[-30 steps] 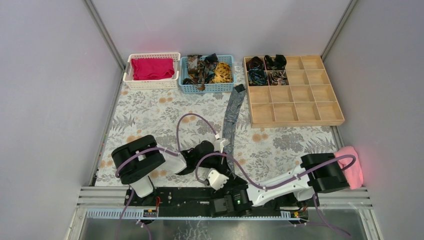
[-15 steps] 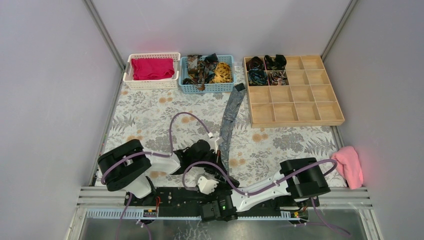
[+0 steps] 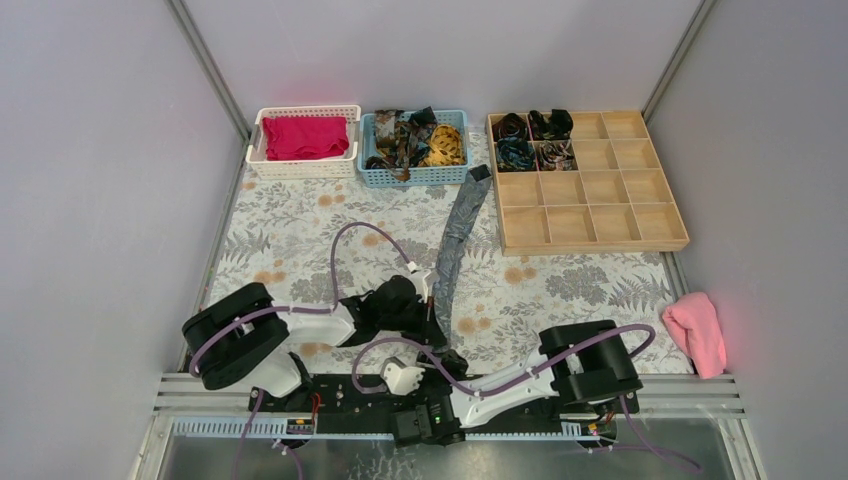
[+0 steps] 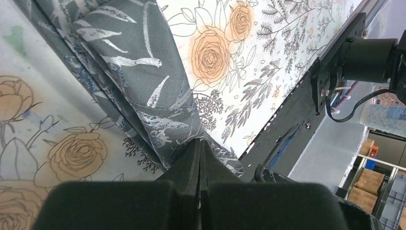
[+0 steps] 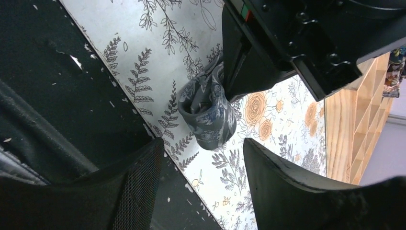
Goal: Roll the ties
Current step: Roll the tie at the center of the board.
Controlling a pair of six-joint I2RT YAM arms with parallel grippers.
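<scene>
Near the front edge, the left gripper (image 4: pixel 199 144) pinches the grey tie (image 4: pixel 139 81); the right gripper (image 5: pixel 203 155) is spread wide beside it.

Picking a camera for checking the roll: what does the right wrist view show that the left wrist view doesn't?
Right wrist only: the near end of the grey tie curled into a small coil, the open right pincer facing it, the wooden tray. Left wrist only: the tie's flat, unrolled stretch running away. Both: the tie, the shut left pincer holding it, the floral mat.
</scene>
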